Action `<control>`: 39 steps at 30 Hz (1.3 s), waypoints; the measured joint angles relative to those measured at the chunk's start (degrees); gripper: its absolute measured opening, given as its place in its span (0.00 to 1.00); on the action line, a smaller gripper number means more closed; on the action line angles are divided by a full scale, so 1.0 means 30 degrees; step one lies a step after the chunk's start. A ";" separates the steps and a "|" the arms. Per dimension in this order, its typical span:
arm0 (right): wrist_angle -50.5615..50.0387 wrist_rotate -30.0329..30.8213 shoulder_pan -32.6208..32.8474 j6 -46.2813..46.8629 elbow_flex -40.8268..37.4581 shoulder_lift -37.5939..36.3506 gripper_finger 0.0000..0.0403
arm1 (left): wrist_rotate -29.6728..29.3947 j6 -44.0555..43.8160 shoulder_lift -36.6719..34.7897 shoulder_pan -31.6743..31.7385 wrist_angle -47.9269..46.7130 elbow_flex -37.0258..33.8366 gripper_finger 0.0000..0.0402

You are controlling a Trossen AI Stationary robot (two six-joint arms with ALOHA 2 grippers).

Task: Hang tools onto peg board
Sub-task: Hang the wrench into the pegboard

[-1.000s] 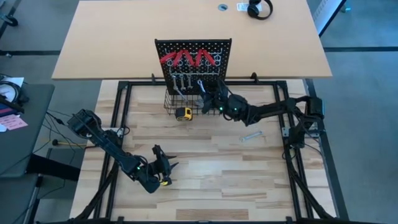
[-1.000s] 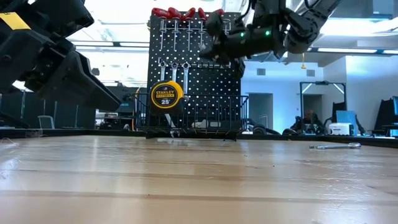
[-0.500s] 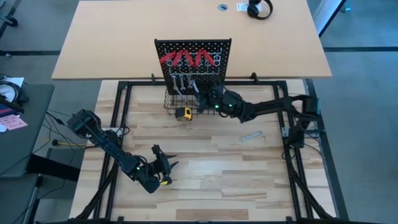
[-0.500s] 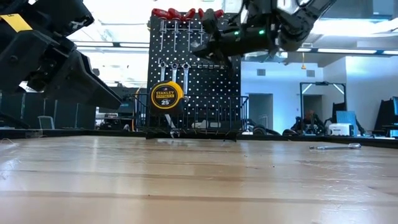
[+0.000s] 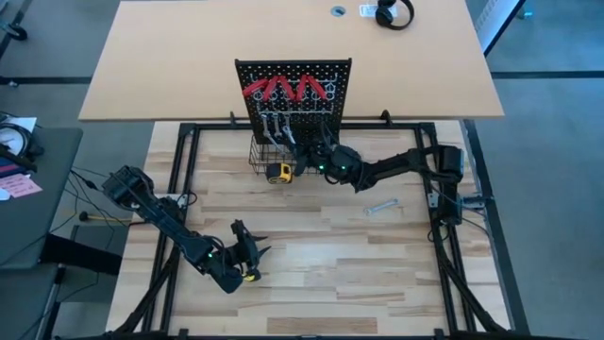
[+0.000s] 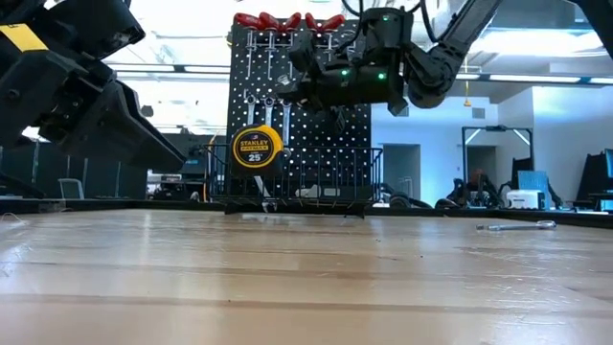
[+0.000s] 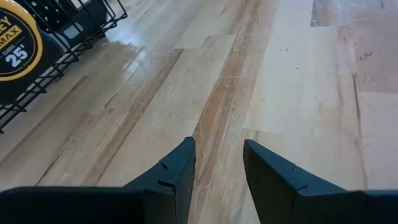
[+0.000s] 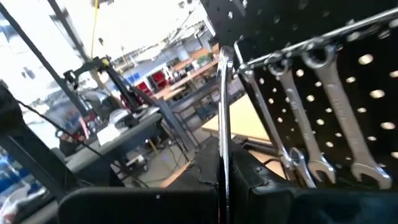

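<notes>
The peg board (image 5: 293, 90) stands upright at the table's far side. Red-handled pliers (image 5: 283, 90) hang along its top and silver wrenches (image 8: 336, 112) on a rail below them. My right gripper (image 5: 304, 157) is close in front of the board, above the wire basket (image 5: 274, 161), and is shut on a slim silver wrench (image 8: 222, 106). Another wrench (image 5: 380, 207) lies flat on the table to the right. My left gripper (image 7: 217, 168) waits open near the table's front left, with nothing between its fingers. My right gripper pinches the wrench's shank (image 8: 222, 155) at its lower end between the two fingers. The fingers come about level from the table's right, toward the board. The wrench sticks out ahead of them, clear of the table, its head (image 8: 225, 55) beside the hanging wrenches; I cannot tell whether it touches the rail.
A yellow tape measure (image 5: 277, 172) hangs on the front of the basket at the board's foot, also in the low view (image 6: 257, 147). A black frame (image 5: 444, 236) rims the wooden table. Headphones (image 5: 394, 13) lie on the desk beyond it.
My right gripper has gone toward the table's left along the front of the peg board and a little down, still shut on the wrench, which has come in beside the hanging wrenches.
</notes>
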 joint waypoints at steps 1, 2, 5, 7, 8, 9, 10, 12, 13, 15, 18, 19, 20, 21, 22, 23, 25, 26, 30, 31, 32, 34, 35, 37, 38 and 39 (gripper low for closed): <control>0.0193 0.0297 0.0007 0.0012 -0.0154 -0.0056 0.03 | 0.0038 0.0000 0.0000 0.0000 0.0021 0.0000 0.31; 0.0363 0.0554 -0.0005 0.0085 -0.0242 -0.0068 0.03 | 0.0045 0.0000 0.0000 0.0000 0.0026 0.0000 0.31; 0.0206 0.0755 -0.0209 0.0589 -0.0346 -0.0075 0.03 | 0.0045 0.0006 0.0000 -0.0007 0.0059 0.0000 0.31; 0.0143 0.0770 -0.0309 0.0772 -0.0346 -0.0075 0.03 | 0.0037 -0.0006 0.0000 -0.0007 0.0052 0.0000 0.31; 0.0154 0.0803 -0.0352 0.0867 -0.0346 -0.0075 0.03 | 0.0037 -0.0007 0.0000 -0.0007 0.0052 0.0000 0.31; 0.0164 0.0818 -0.0453 0.0905 -0.0346 -0.0075 0.03 | 0.0037 -0.0003 0.0000 -0.0007 0.0059 0.0000 0.31; 0.0161 0.0808 -0.0549 0.0923 -0.0346 -0.0075 0.03 | 0.0037 0.0000 0.0000 -0.0007 0.0096 0.0000 0.31; 0.0157 0.0813 -0.0660 0.0988 -0.0360 -0.0075 0.03 | 0.0038 0.0000 0.0000 -0.0007 0.0138 0.0000 0.31; 0.0157 0.0813 -0.0712 0.1114 -0.0360 -0.0075 0.03 | 0.0037 0.0000 0.0000 -0.0007 0.0125 0.0000 0.31; -0.0021 0.0811 -0.0918 0.1959 -0.0360 -0.0087 0.03 | 0.0037 0.0007 0.0000 -0.0007 0.0140 0.0000 0.31; -0.0356 0.0983 -0.1078 0.2465 -0.0360 -0.0090 0.03 | 0.0066 0.0000 0.0000 -0.0007 0.0132 0.0000 0.31; -0.0368 0.1139 -0.1078 0.2444 -0.0360 -0.0090 0.03 | 0.0120 0.0000 0.0000 -0.0007 0.0136 0.0000 0.31; -0.0354 0.1254 -0.1078 0.2395 -0.0360 -0.0090 0.03 | 0.0139 0.0007 0.0000 -0.0007 0.0137 0.0000 0.31; -0.0308 0.1280 -0.1066 0.2378 -0.0360 -0.0090 0.03 | 0.0147 0.0006 0.0000 -0.0007 0.0132 0.0000 0.31; -0.0277 0.1287 -0.1067 0.2386 -0.0360 -0.0090 0.03 | 0.0147 0.0007 0.0000 -0.0007 0.0132 0.0000 0.31; -0.0273 0.1294 -0.1091 0.2404 -0.0360 -0.0090 0.03 | 0.0167 0.0007 0.0000 -0.0007 0.0132 0.0000 0.31; -0.0303 0.1287 -0.1149 0.2676 -0.0360 -0.0090 0.03 | 0.0190 0.0007 0.0000 -0.0007 0.0126 0.0000 0.31; -0.0316 0.1322 -0.1207 0.2864 -0.0360 -0.0090 0.03 | 0.0190 0.0007 0.0000 -0.0007 0.0129 0.0000 0.31; -0.0359 0.1686 -0.1209 0.2966 -0.0360 -0.0090 0.03 | 0.0198 0.0007 0.0000 -0.0007 0.0132 0.0000 0.31; -0.0382 0.1685 -0.1209 0.2985 -0.0360 -0.0090 0.03 | 0.0204 0.0007 0.0000 -0.0007 0.0132 0.0000 0.31; -0.0406 0.1686 -0.1209 0.3077 -0.0360 -0.0090 0.03 | 0.0204 0.0007 0.0000 -0.0007 0.0132 0.0000 0.31; -0.0487 0.1718 -0.1209 0.3483 -0.0360 -0.0090 0.03 | 0.0205 0.0007 0.0000 -0.0007 0.0132 0.0000 0.31; -0.0609 0.1908 -0.1209 0.3716 -0.0360 -0.0090 0.03 | 0.0205 0.0007 0.0000 -0.0007 0.0130 0.0000 0.31; -0.0842 0.2189 -0.1215 0.3947 -0.0360 -0.0090 0.03 | 0.0206 0.0015 0.0000 -0.0007 0.0132 0.0000 0.31; -0.0885 0.2210 -0.1212 0.3952 -0.0360 -0.0090 0.03 | 0.0206 0.0007 0.0000 -0.0007 0.0131 0.0000 0.31; -0.0942 0.2275 -0.1173 0.3970 -0.0360 -0.0101 0.03 | 0.0205 0.0015 0.0000 -0.0007 0.0125 0.0000 0.31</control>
